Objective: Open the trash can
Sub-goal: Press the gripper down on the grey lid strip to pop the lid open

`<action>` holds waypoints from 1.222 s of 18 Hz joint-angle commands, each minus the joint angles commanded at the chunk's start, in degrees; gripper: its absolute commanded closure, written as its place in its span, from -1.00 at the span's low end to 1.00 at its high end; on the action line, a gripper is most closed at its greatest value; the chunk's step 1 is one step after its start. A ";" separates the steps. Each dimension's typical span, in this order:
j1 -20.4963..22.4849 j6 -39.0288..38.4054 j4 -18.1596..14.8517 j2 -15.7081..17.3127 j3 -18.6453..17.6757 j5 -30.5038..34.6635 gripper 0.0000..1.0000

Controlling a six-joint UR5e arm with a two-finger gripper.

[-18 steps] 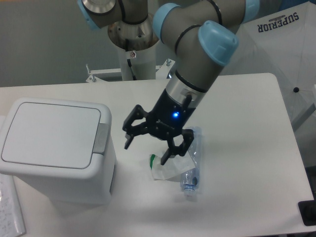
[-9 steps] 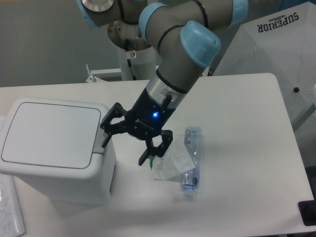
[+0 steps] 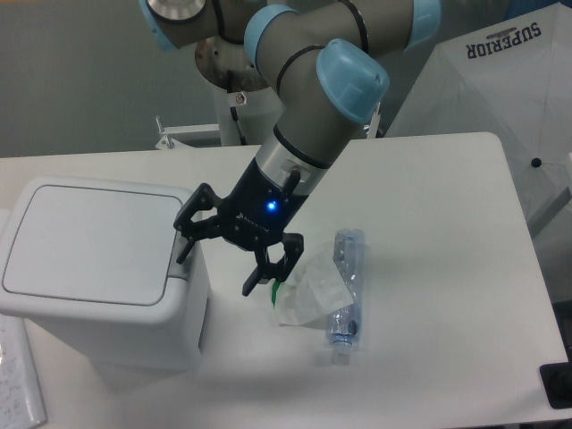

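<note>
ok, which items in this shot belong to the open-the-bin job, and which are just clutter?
Job:
- large boxy white plastic trash can with flat lid, still shut
- grey push-button latch on its lid edge
- black two-finger tool, open, one finger at the latch

Clutter:
- clear plastic bottle lying on the white table
- white plastic wrapper with green mark beside the bottle

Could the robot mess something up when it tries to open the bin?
Maybe. The open gripper has one finger right at the grey latch of the trash can; it might slip off and miss. The other finger hangs well clear of the white wrapper and clear bottle, so it is unlikely to knock them.
</note>
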 joint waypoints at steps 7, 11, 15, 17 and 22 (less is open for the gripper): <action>0.09 0.18 1.93 0.70 -2.20 0.09 -1.00; 0.00 0.00 3.07 0.53 -2.11 0.09 -1.00; 0.00 -0.44 4.40 0.44 -2.20 0.09 -1.00; 0.00 -0.44 4.40 0.44 -2.20 0.09 -1.00; 1.14 -0.44 4.48 0.62 -1.50 0.00 -1.00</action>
